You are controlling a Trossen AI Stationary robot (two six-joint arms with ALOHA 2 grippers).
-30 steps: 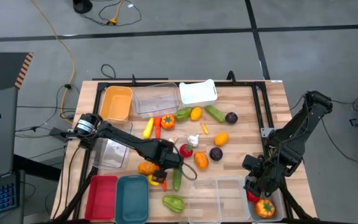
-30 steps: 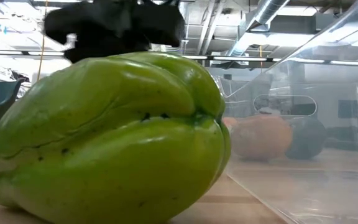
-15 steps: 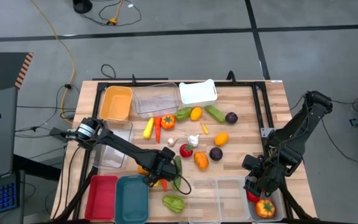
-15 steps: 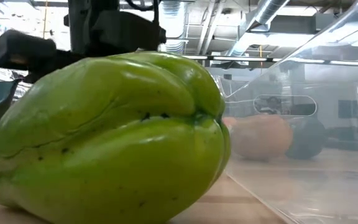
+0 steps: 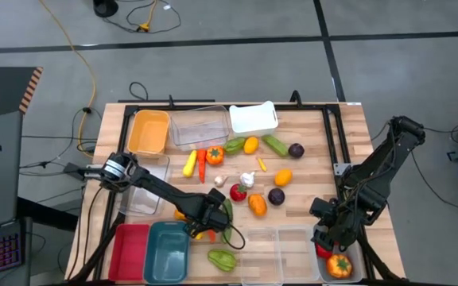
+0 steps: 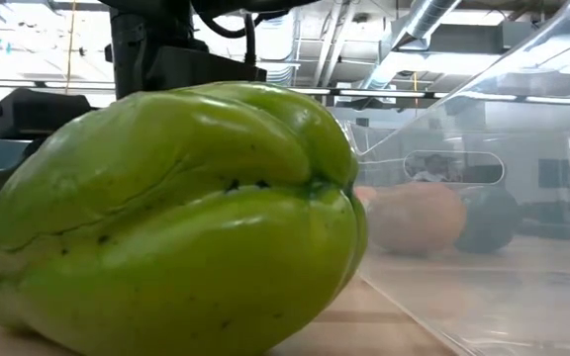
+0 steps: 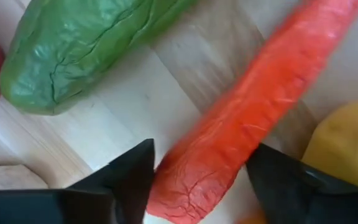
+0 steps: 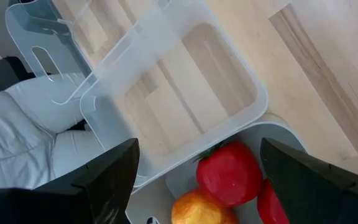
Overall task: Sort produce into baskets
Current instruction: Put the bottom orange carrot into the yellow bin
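High view: sorting barely started.
Left gripper [image 7: 197,180] open astride carrot [image 7: 253,118]; right gripper [image 8: 197,168] open, most produce [image 5: 249,179] unsorted.

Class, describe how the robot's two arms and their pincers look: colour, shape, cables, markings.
Both arms are dark, slim and jointed. The left arm carries a silver-white ring near its base, with black cables trailing off the table edge. The right arm is black throughout. The left pincer and right pincer each have two matte black, wedge-shaped fingers. No markings show.
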